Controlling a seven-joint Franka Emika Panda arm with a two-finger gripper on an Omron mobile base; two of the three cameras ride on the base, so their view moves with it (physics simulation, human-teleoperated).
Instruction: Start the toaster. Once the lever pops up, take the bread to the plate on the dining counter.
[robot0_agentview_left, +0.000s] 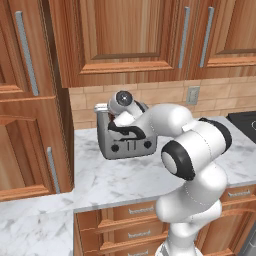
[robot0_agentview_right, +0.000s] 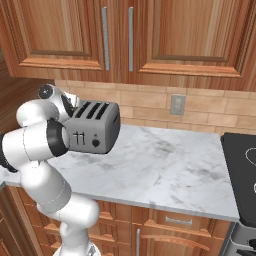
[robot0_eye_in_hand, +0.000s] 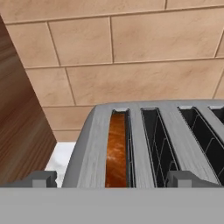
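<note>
Wooden cabinets (robot0_agentview_right: 165, 35) with long grey bar handles hung across the wall, their panels reddish-brown and grained. Below them ran a backsplash (robot0_eye_in_hand: 131, 52) of tan rectangular tiles with a grey outlet plate (robot0_agentview_right: 177, 104) set in it. A tall wooden cabinet side (robot0_agentview_left: 30, 145) closed off the left end.

The counter (robot0_agentview_right: 165, 170) was white-grey veined marble over wooden drawers (robot0_agentview_left: 135, 220). A black stovetop (robot0_agentview_right: 242, 170) lay at its right end.

The white arm (robot0_agentview_left: 192, 150), smooth and rounded with dark joints, bent over the counter and covered part of the toaster's top and front in the left base view.

The toaster (robot0_agentview_right: 95, 127) stood on the counter near the backsplash: a boxy brushed-grey metal body with rounded edges, four long dark slots on top and black knobs on its front. In the hand view wire guides showed inside the three empty slots.

The bread (robot0_eye_in_hand: 117, 153) sat down in the leftmost slot, an orange-brown toasted face standing on edge.

The claw (robot0_eye_in_hand: 111, 179) hovered just above the toaster's near edge, its grey fingertips (robot0_eye_in_hand: 41, 178) spread wide to either side of the slots, pinching nothing.
</note>
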